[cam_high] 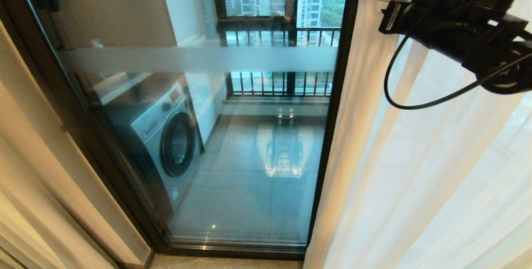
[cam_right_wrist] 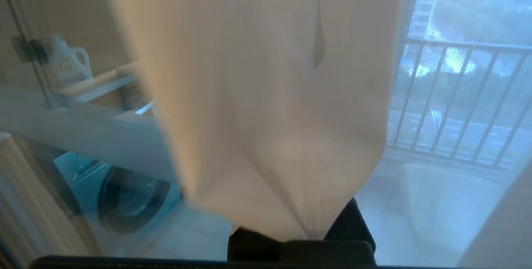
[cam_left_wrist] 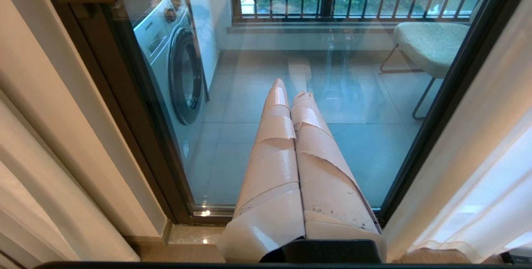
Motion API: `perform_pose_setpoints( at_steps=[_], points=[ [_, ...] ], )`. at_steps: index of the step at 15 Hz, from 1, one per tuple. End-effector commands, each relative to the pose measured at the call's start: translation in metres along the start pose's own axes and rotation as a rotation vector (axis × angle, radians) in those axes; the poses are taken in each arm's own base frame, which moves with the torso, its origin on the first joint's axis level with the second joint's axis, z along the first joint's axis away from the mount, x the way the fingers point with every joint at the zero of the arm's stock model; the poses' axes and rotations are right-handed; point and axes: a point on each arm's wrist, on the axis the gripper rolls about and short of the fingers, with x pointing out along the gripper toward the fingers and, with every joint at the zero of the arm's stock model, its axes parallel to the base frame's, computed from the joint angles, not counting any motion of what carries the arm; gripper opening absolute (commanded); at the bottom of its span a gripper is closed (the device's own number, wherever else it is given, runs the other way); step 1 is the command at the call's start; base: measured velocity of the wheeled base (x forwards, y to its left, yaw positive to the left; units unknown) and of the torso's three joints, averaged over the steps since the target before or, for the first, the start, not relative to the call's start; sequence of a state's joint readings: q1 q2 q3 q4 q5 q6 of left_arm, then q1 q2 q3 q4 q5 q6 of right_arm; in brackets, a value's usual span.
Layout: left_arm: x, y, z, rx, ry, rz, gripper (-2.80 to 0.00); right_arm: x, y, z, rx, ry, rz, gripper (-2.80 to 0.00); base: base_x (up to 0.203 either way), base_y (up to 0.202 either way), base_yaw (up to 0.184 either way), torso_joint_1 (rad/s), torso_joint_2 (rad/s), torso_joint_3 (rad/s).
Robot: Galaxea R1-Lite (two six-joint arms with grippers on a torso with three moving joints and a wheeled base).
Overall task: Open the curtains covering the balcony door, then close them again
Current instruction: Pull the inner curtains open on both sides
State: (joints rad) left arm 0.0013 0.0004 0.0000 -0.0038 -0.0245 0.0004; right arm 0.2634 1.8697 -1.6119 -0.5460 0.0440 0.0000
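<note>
The door (cam_high: 208,136) glass stands mostly bare, so the opening looks well along but not done: the drape (cam_high: 37,186) hangs gathered at its left side, the sheer (cam_high: 415,156) at its right post. The right gripper (cam_right_wrist: 299,223), up beside that post, is pinched on the sheer's edge, apparently to draw it further open. The left gripper (cam_left_wrist: 291,94) is closed on nothing, low before the door.

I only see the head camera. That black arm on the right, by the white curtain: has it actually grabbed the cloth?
Observer: Yes. In the right wrist view the white curtain bunches down into the right tool, which is shut on it.
Operator: And the other arm?
Observer: The left tool is shut and holds nothing. It points at the lower glass of the balcony door.
Operator: Is anything hidden behind the curtain?
Observer: A pale cushioned chair on the balcony.
</note>
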Motion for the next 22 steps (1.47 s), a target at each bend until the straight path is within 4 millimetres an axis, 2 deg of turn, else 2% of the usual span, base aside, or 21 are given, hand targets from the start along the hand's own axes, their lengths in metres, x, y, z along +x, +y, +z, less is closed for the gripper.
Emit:
perform_pose_setpoints(
  at_steps=[1,6,8,15,19,22],
  points=[
    [0.000,0.000,0.000,0.000,-0.001,0.000,-2.80,-0.006,-0.002,0.011,-0.003,-0.030,-0.005,-2.80,0.000,0.000,0.000,0.000,0.00,0.000],
    [0.000,0.000,0.000,0.000,0.000,0.000,-2.80,-0.018,-0.008,0.030,-0.008,-0.068,-0.108,-2.80,0.000,0.000,0.000,0.000,0.00,0.000],
    [0.000,0.000,0.000,0.000,-0.001,0.000,-2.80,-0.029,-0.010,0.033,-0.014,-0.059,-0.139,-2.80,0.000,0.000,0.000,0.000,0.00,0.000],
    [0.000,0.000,0.000,0.000,-0.001,0.000,-2.80,-0.074,-0.048,0.033,-0.137,-0.016,-0.289,-2.80,0.000,0.000,0.000,0.000,0.00,0.000],
    [0.000,0.000,0.000,0.000,-0.001,0.000,-2.80,-0.085,-0.066,0.039,-0.157,-0.025,-0.355,-2.80,0.000,0.000,0.000,0.000,0.00,0.000],
    [0.000,0.000,0.000,0.000,-0.001,0.000,-2.80,-0.088,-0.070,0.042,-0.163,-0.031,-0.368,-2.80,0.000,0.000,0.000,0.000,0.00,0.000]
  ],
)
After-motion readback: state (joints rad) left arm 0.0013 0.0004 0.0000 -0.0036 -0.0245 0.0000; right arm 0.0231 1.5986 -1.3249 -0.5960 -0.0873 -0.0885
